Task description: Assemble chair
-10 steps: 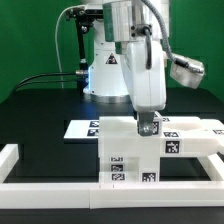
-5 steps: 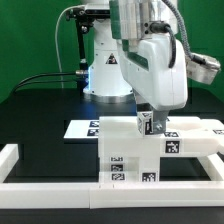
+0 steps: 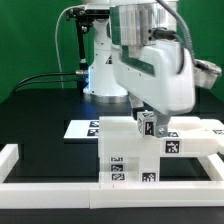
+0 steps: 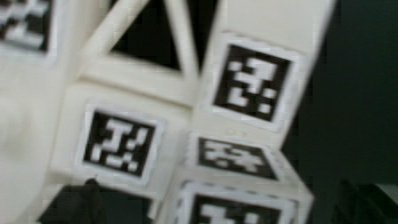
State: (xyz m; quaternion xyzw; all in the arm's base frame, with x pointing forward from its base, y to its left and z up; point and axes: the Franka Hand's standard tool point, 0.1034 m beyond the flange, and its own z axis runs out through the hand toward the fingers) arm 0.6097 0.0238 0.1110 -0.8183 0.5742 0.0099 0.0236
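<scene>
Rail (image 3: 20, 155) runs low along the exterior view's left, with the marker board (image 3: 82, 128) flat on the black table (image 3: 40, 110) behind it. Right of these stands the white chair (image 3: 125, 150), against the front rail. It looks stiff, light and smooth, so flat opposite faces seem the safest hold. The claw (image 3: 147, 128) sits at its upper block; it is open, not gripping.

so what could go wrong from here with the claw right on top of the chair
1. The claw sits low against the chair; a sideways move could drag or tip the stacked white pieces.
2. The chair stands against the border rail, so a push might jam it there.
3. The wrist view is blurred and filled with tags, so a grip would be hard to confirm.
</scene>
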